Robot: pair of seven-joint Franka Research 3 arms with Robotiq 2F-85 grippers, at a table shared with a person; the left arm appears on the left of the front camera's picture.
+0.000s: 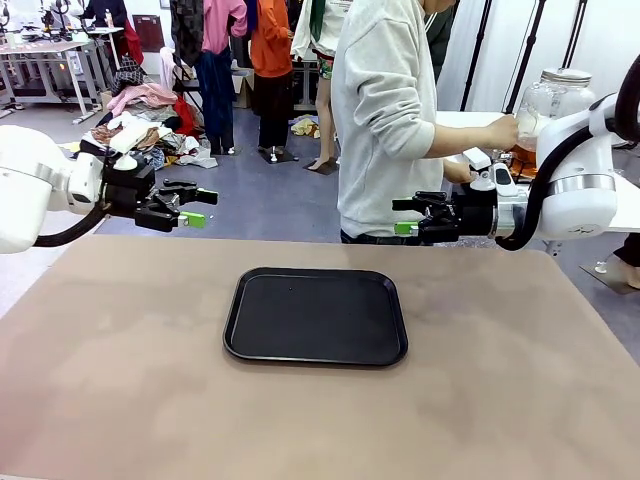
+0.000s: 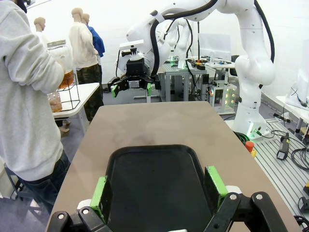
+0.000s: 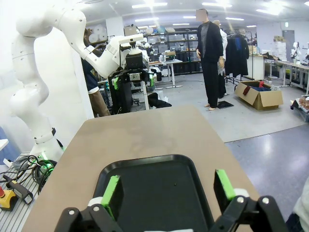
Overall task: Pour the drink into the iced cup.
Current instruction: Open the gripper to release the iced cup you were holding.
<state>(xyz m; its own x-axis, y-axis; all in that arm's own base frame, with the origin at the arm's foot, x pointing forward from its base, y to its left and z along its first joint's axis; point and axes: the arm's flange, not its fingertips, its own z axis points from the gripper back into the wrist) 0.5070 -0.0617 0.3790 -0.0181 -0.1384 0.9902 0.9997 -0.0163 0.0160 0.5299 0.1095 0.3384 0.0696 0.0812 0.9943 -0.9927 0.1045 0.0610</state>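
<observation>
Brown and bare, the desk (image 1: 120, 380) stretches out under both my arms, with a workshop floor and racks of clothes beyond it. My left claw (image 1: 196, 208) hangs above the desk's left far corner, its two green-padded fingers spread wide with nothing between them. My right claw (image 1: 405, 217) hangs at the opposite side, above the far right edge, fingers spread just as wide and also holding nothing. The two claws point toward each other across the middle, well apart.

Below and between them, nearer to me than either claw, lies a black tray (image 1: 315, 316), flat on the desk with nothing on it. From my left wrist, the tray (image 2: 153, 183) sits just past my own fingertips, and my right claw (image 2: 131, 87) shows farther off over the desk's other end. From my right wrist the same tray (image 3: 154, 188) lies beyond my spread fingers, with my left claw (image 3: 133, 79) facing back at me.

Past my right claw, at the far side of the desk, a person in a pale grey sweatshirt (image 1: 385, 120) stands turned away toward a white side table (image 2: 79, 92). Their hand (image 1: 503, 131) reaches to a big clear glass jar (image 1: 548, 100) with a metal lid, standing on that side table behind my right arm. The drink (image 2: 66, 78), an amber liquid, shows in the jar's lower part, well away from both claws.
</observation>
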